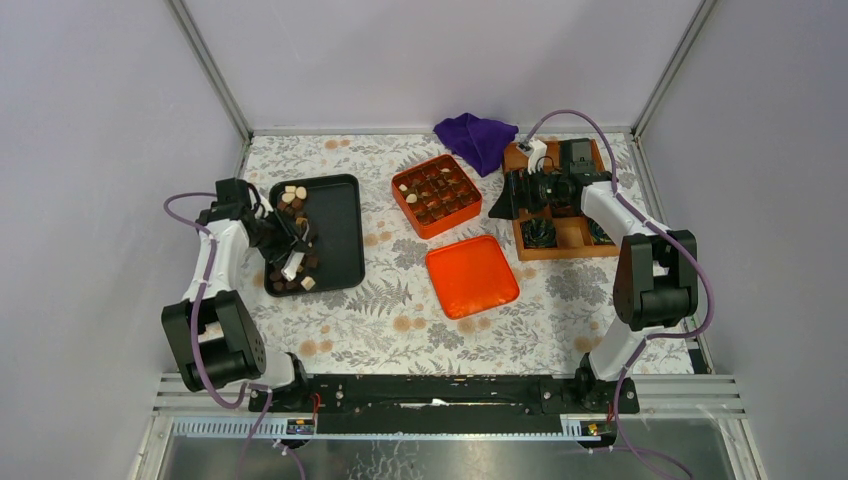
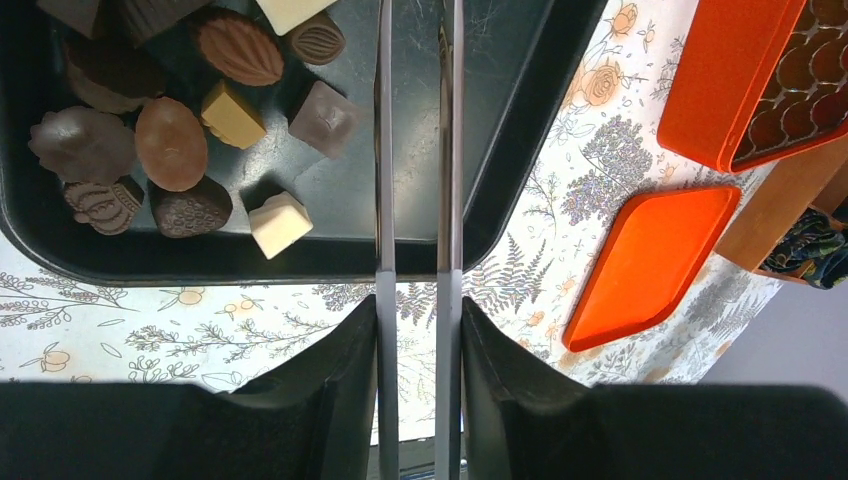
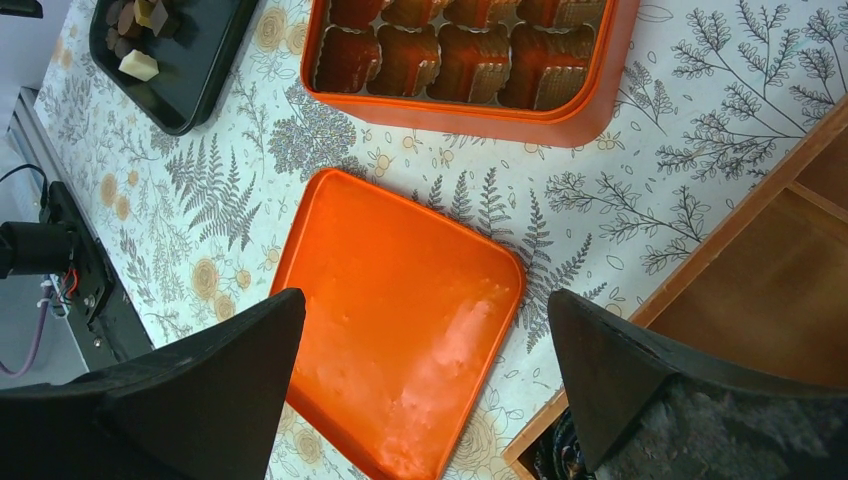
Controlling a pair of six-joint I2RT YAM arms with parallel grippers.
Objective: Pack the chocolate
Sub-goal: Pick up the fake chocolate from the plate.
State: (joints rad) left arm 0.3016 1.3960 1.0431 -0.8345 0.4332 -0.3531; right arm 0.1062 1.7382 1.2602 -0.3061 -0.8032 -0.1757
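Several dark, light brown and cream pieces of chocolate (image 2: 171, 143) lie in a black tray (image 1: 340, 235), also seen in the right wrist view as chocolate (image 3: 138, 65). My left gripper (image 2: 418, 305) hovers over the tray's near corner, holding a pair of thin metal tongs (image 2: 384, 150). The tongs' blades stand slightly apart; their tips are past the frame's top edge. In the top view my left gripper (image 1: 285, 238) is over the tray. My right gripper (image 3: 422, 300) is wide open and empty at the wooden tray's left edge.
An orange box (image 1: 436, 195) lined with brown paper cups stands mid-table, its lid (image 1: 472, 276) flat in front of it. A wooden compartment tray (image 1: 572, 235) with dark crinkled wrappers (image 1: 540, 232) lies at the right. A purple cloth (image 1: 477, 140) sits at the back.
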